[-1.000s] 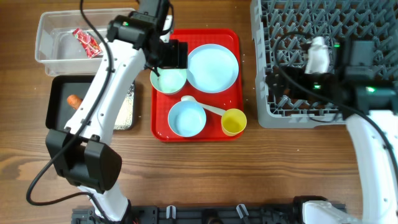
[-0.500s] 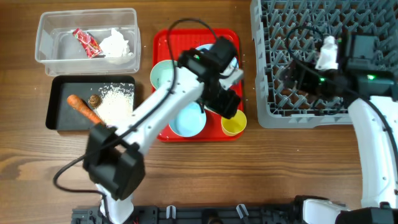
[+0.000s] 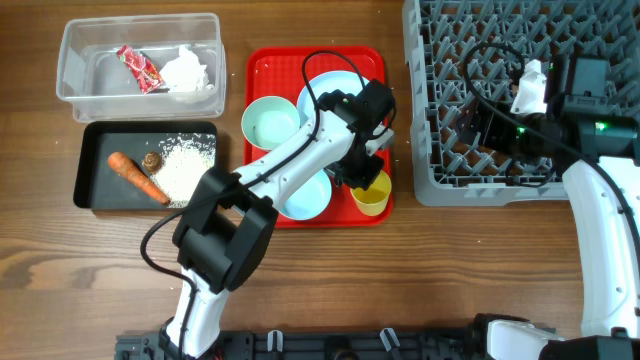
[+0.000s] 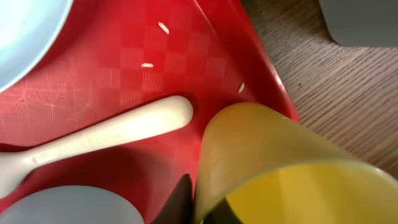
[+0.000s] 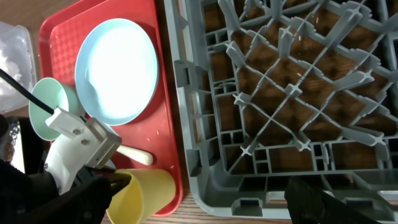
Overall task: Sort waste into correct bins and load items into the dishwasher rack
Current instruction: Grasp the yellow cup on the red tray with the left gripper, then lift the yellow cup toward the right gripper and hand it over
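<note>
My left gripper [image 4: 199,206] is shut on the rim of the small yellow cup [image 4: 280,168], one finger outside the wall and one inside. The cup [image 3: 374,194] stands at the red tray's front right corner. Beside it lie the white spoon [image 4: 112,134], the light-blue bowl [image 3: 300,197], the plate [image 3: 345,98] and the pale-green bowl [image 3: 270,122]. My right gripper [image 3: 480,127] hangs open over the grey rack [image 3: 500,40]. The clear tub [image 3: 90,60] holds a red wrapper [image 3: 140,68] and tissue [image 3: 186,70]. The black tray [image 3: 95,190] holds carrot [image 3: 136,175], rice [image 3: 186,165] and a brown morsel [image 3: 153,160].
The red serving tray [image 3: 262,215] sits mid-table, with a few rice grains [image 4: 147,65] loose on it. A narrow strip of wood separates its right edge from the rack's front left corner [image 5: 205,180]. My left arm [image 3: 290,150] crosses the tray diagonally.
My left arm swung from the pale-green bowl across the tray to the yellow cup, and its jaws closed on the cup's rim. The right arm has hardly moved.
</note>
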### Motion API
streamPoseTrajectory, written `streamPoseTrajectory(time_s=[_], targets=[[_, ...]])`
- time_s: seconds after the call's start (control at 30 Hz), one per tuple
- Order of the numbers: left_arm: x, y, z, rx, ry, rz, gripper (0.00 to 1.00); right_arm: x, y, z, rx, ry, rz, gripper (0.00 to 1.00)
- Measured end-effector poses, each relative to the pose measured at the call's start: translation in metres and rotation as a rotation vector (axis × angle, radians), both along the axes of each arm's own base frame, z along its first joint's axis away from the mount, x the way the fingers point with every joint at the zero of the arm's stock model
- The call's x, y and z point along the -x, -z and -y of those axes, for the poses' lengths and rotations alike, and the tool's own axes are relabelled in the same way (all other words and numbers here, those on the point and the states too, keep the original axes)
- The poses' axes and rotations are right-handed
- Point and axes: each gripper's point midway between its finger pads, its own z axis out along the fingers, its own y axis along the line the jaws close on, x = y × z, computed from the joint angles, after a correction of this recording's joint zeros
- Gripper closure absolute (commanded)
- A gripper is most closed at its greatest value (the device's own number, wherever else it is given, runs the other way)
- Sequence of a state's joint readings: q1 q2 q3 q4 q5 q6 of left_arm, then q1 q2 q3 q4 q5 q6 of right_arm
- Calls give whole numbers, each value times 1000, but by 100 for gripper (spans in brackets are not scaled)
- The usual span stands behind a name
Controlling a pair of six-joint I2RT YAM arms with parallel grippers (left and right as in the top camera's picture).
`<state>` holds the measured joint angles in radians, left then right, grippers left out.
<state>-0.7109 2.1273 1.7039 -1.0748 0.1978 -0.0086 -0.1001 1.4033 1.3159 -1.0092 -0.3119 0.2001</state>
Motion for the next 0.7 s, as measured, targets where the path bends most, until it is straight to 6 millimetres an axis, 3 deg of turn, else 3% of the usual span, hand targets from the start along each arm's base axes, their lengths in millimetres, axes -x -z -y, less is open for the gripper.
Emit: streamPoseTrajectory(time_s=[0.17,0.23,0.33,0.43,0.53,0.7], targets=[[12,-7,-3,19,-11,-81,96,0,0,-2,-8,-4,0,8],[2,-22,-7,50,-42,-89,96,1,-1,-4,-20,-14,1,7],[-28,-63,-20,154,-118,-38,96,1,-5,-15,-63,-79,21,6],[-56,-126,-38,360,-196,32,96,1,-16,-37,-156,-197,74,4],[-75,-191,-52,656,-226,52,96,-5,-46,-68,-315,-345,209,4],[-81,-245,-56,997,-151,1,96,-5,-106,-127,-515,-650,474,4]])
